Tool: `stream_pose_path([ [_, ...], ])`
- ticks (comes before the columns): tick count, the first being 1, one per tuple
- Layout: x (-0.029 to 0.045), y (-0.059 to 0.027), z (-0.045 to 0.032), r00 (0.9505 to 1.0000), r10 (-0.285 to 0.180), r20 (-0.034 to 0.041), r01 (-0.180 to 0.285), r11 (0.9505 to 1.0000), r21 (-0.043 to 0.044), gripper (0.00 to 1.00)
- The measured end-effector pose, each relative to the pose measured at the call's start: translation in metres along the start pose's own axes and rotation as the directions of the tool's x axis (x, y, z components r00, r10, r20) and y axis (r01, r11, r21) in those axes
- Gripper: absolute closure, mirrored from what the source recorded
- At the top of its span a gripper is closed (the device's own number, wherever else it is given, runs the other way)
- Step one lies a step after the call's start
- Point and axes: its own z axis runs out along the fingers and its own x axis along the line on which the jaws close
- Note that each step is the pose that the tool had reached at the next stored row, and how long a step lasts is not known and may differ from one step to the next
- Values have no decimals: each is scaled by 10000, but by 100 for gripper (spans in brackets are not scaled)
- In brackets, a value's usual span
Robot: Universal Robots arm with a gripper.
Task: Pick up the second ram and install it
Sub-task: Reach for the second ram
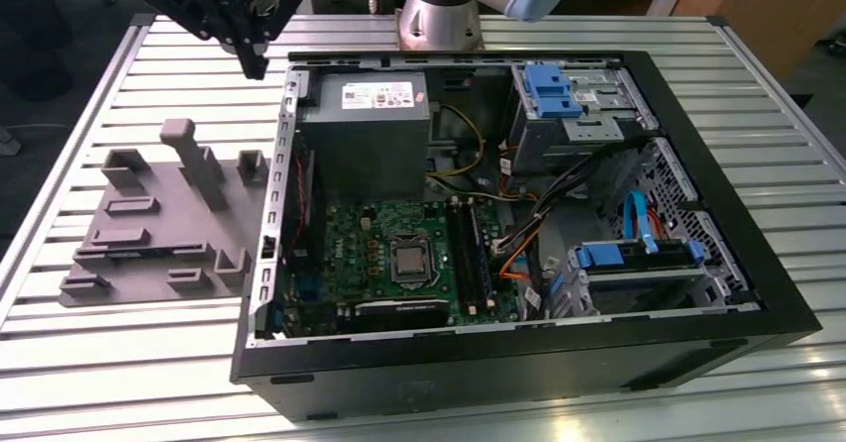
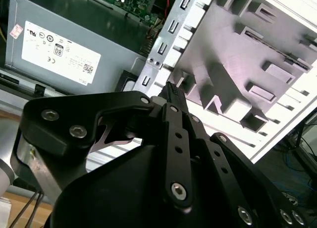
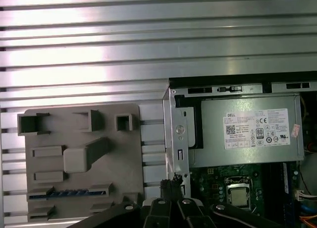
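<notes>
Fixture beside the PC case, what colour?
Plain grey fixture; it shows best in the exterior view.

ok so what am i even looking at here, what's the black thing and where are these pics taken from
It's a robot arm standing on a slatted metal table. One picture looks at the scene from outside; the two wrist views come from cameras riding on the arm. The black claw is its gripper, hovering above the table near a grey plastic fixture and an open computer case. Whether it holds anything, I can't tell.
</notes>
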Motion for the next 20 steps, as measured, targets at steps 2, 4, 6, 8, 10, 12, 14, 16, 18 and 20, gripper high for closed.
stream_pose_path([
  [2, 35, -3, -1, 10000, 0, 0, 0, 10000, 0, 89],
  [4, 79, -6, -1, 10000, 1, 1, -1, 10000, 0, 89],
  [6, 112, -8, -2, 10000, 1, 0, -1, 10000, 0, 89],
  [8, 148, -11, -2, 10000, 0, 0, 0, 10000, 0, 89],
  [10, 185, -14, -3, 10000, 0, 1, 0, 10000, -1, 89],
  [12, 221, -17, -4, 10000, 0, 0, 0, 10000, 0, 89],
  [14, 263, -20, -4, 10000, 0, 0, 0, 10000, 0, 89],
  [16, 303, -23, -5, 10000, 1, 0, -1, 10000, 0, 89],
  [18, 344, -26, -6, 10000, 1, 0, -1, 10000, 0, 89],
  [20, 384, -29, -6, 10000, 1, 1, -1, 10000, -1, 89],
])
